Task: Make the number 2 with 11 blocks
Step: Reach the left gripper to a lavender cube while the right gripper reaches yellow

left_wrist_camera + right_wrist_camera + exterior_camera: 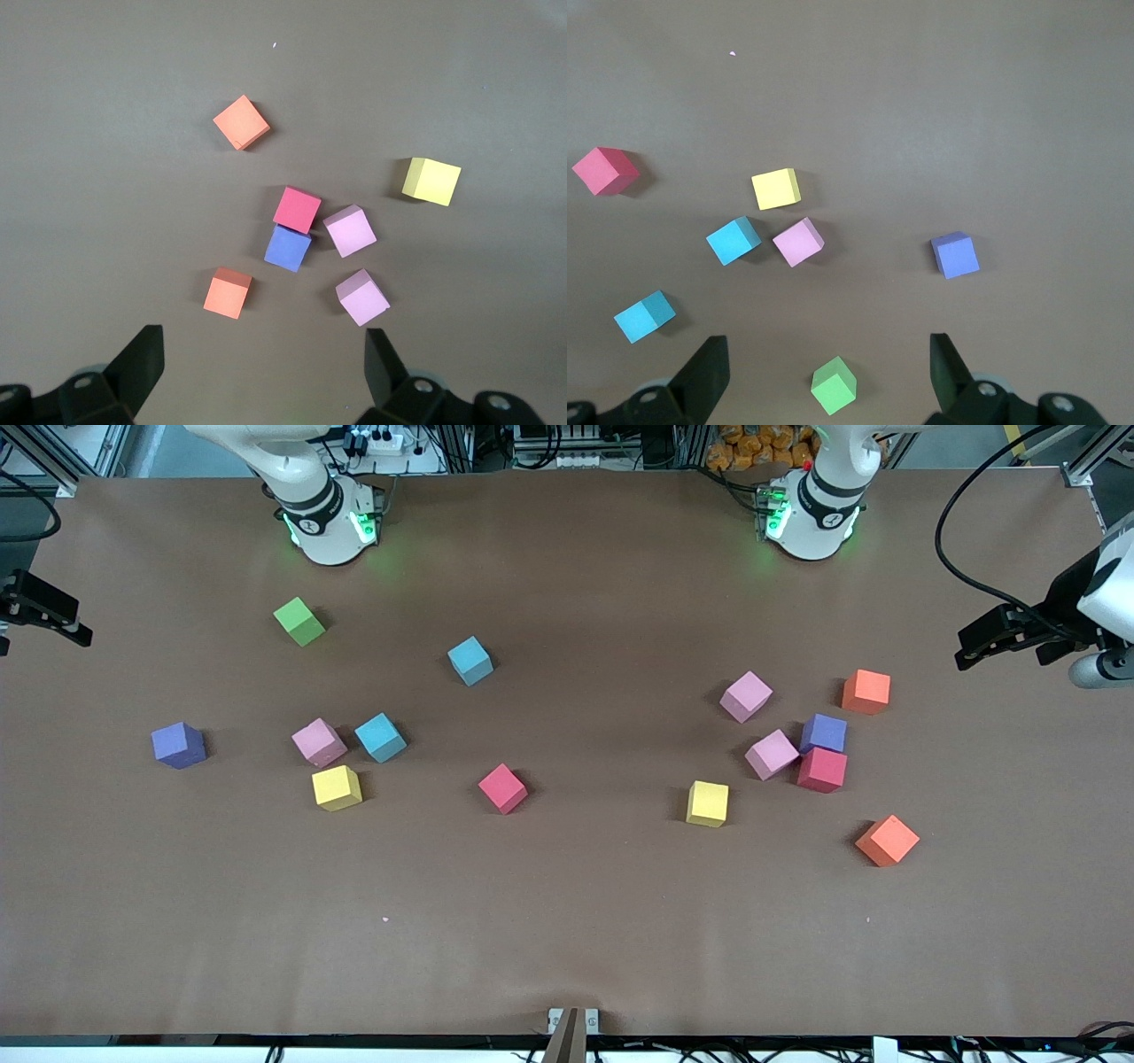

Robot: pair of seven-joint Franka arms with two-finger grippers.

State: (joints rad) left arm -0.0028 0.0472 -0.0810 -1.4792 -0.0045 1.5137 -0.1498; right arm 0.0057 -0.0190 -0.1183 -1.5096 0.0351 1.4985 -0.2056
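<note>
Stage: I see no 2 begun; 14 cubes lie scattered on the table (pixel 567 939), none lined up.
Right gripper (pixel 824 372): parked high off the right arm's end, fingers wide apart, empty, so I judge it waits.
Right-arm group: purple cube (pixel 178 745), green cube (pixel 299 621) (a spare), pink cube (pixel 319 742) just beside blue cube (pixel 381 737), yellow cube (pixel 337 787), second blue cube (pixel 469 661).
Middle: red cube (pixel 502 788) alone.
Left-arm group: second yellow cube (pixel 708 803), 2 pink cubes (pixel 746 696), second purple cube (pixel 824 733) touching red one (pixel 821 770), 2 orange cubes (pixel 866 692).
Left gripper (pixel 261 363): high over its end, fingers spread, empty.
</note>
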